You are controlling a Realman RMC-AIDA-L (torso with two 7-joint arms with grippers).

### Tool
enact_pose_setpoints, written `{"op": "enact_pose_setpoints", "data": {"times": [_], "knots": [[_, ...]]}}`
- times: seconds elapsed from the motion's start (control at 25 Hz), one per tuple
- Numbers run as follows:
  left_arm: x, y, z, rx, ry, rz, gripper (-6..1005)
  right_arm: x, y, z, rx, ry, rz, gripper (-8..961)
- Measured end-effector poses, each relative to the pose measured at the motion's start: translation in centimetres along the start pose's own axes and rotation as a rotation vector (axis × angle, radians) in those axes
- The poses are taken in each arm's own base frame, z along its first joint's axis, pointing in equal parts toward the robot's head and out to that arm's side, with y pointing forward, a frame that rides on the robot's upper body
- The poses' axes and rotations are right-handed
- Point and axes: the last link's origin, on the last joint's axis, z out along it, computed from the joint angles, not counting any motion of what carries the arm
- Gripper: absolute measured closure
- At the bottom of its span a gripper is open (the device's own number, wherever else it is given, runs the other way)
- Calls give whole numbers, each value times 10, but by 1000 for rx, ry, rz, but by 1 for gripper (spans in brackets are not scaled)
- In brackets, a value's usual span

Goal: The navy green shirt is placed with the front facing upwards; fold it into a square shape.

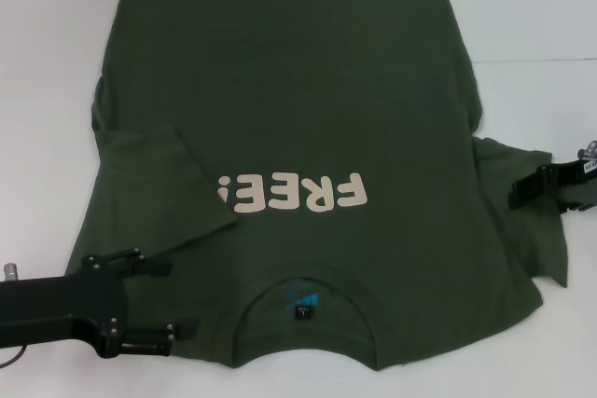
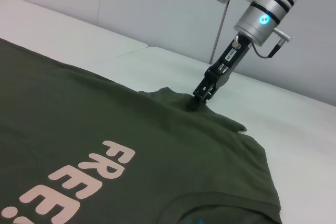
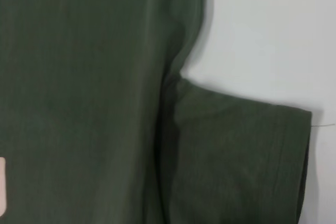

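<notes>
The navy green shirt (image 1: 308, 90) lies flat, front up, on the white table, with its collar (image 1: 308, 288) nearest me and the cream "FREE!" print (image 1: 294, 195) across the chest. The sleeve on my left is folded inward over the body (image 1: 154, 174). My left gripper (image 1: 173, 300) hovers open over the shoulder beside the collar, nothing between its fingers. My right gripper (image 1: 516, 195) is at the other sleeve (image 1: 536, 230). In the left wrist view that right gripper (image 2: 201, 98) is shut on a tented bit of sleeve cloth. The right wrist view shows the sleeve (image 3: 236, 156), the armpit and a sliver of the print.
White table (image 1: 522, 25) surrounds the shirt on all sides. A small blue label (image 1: 303, 303) sits inside the collar. A pale wall rises behind the table (image 2: 131, 3) in the left wrist view.
</notes>
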Motion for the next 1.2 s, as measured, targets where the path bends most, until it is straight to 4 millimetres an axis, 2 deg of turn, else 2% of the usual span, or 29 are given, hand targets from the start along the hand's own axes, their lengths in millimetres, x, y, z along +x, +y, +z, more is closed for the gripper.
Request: {"op": "enact_pose_setpoints", "data": {"times": [0.4,1.08,1.2], "knots": [[0,0,0,1,0,1,49,1,-4,-9,-127,-9,100,264],[0,0,0,1,0,-1,50,4,-7,-8,-114,5,109,288],[0,0,0,1,1,-1,49,5,-9,-8,-100,13,100,486]]}}
